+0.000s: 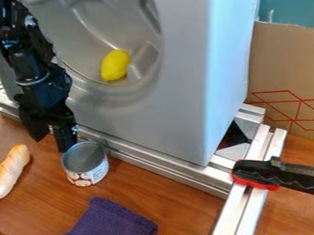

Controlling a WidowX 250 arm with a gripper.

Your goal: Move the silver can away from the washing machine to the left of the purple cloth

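We see the gripper [52,141] hanging at the left part of the gray machine [179,98], low by its front. Its pincer is spread, with nothing between the two fingers. The can [88,170] stands upright on the wooden table [171,201] in front of the machine, right by one fingertip; we cannot tell whether they touch. A metal rail [163,170] runs along the machine's foot, close behind the can.

Inside the machine's round opening we see a yellow lemon [115,65], above and behind the can. The bread roll [9,171] lies on the table out from the machine's left part, beyond the gripper. Farther out from the machine's front lies a purple cloth [109,227], apart from the can. By the machine's right corner, more metal bars [249,204] stick out toward us, and a black and red clamp [260,174] sits across them. A cardboard box [288,76] stands to the machine's right.
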